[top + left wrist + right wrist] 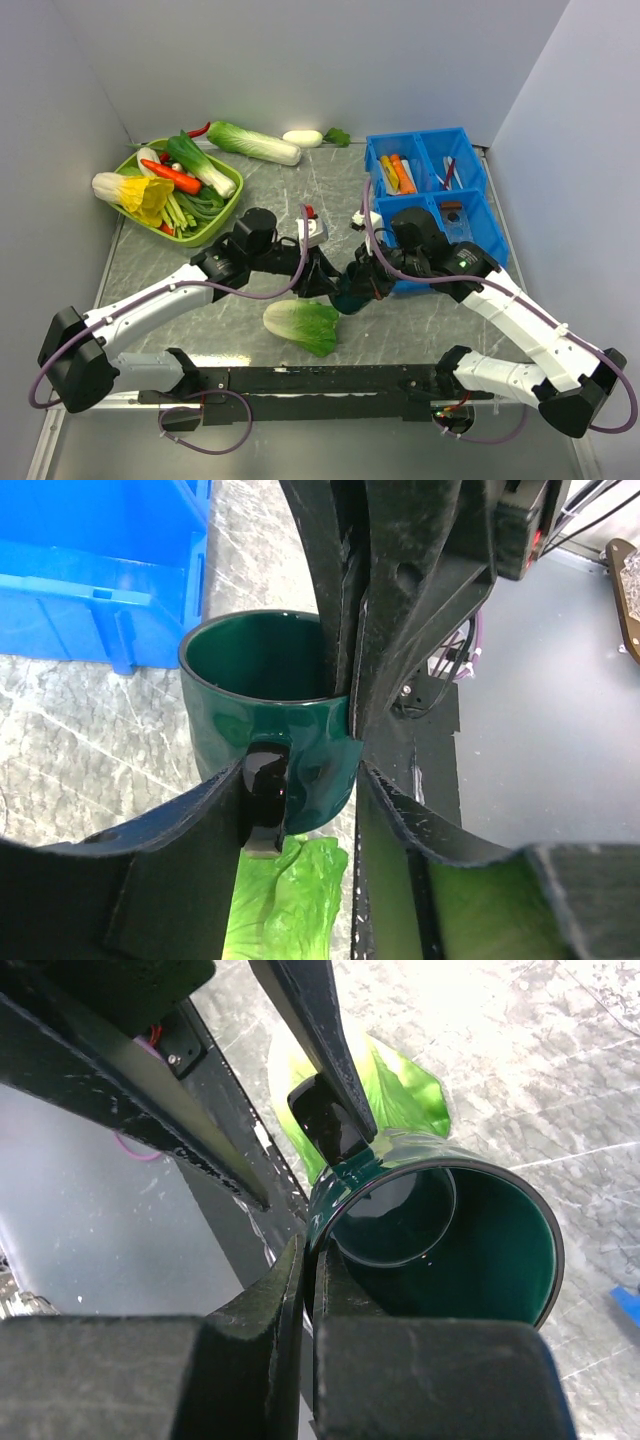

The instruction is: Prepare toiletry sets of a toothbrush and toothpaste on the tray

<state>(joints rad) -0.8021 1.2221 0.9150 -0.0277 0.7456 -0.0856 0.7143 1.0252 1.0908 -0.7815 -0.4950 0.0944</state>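
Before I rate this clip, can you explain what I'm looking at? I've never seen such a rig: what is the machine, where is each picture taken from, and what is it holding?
Two robot arms are bolted at the near edge of the table, each ending in a two-finger gripper. The wide picture looks down from above and behind them; the other two come from a camera on each wrist. The right gripper pinches the wall of a dark green mug, one finger inside, one outside. The left gripper is open around the mug's handle. On the table: a blue bin holding toothpaste tubes and toothbrushes, a green tray of vegetables, and a loose cabbage leaf.
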